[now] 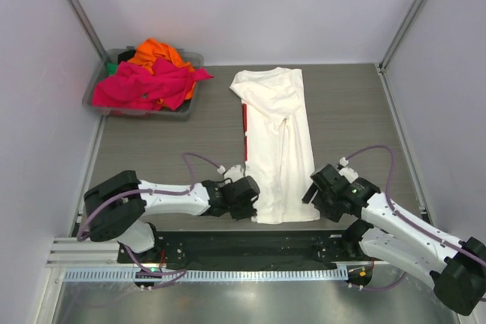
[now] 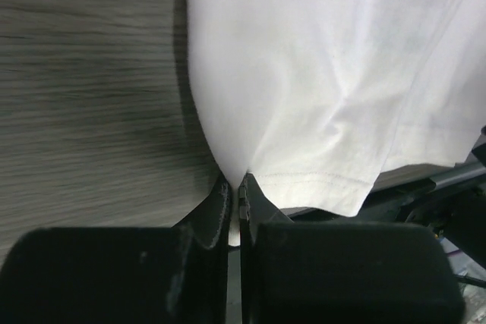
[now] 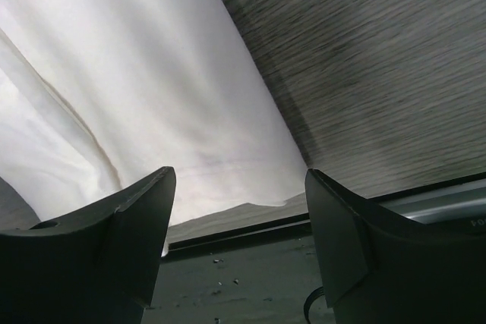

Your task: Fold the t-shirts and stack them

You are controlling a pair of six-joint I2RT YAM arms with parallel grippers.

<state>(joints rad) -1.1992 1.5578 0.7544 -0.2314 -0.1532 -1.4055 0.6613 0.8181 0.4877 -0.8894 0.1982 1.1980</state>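
A cream-white t-shirt (image 1: pixel 279 142) lies folded lengthwise in a long strip on the table, neck far, hem near; a red strip of print shows at its left edge. My left gripper (image 1: pixel 250 196) is shut on the shirt's near left hem corner, and the pinched cloth (image 2: pixel 243 165) shows in the left wrist view. My right gripper (image 1: pixel 313 191) is open at the near right hem corner (image 3: pixel 292 180), with the hem just ahead of its fingers and nothing held. Hot pink (image 1: pixel 144 85) and orange (image 1: pixel 158 54) t-shirts lie heaped in the bin.
A grey plastic bin (image 1: pixel 194 61) stands at the far left of the table. Grey walls close in the left, right and back sides. A black metal rail (image 1: pixel 250 244) runs along the table's near edge under the shirt's hem.
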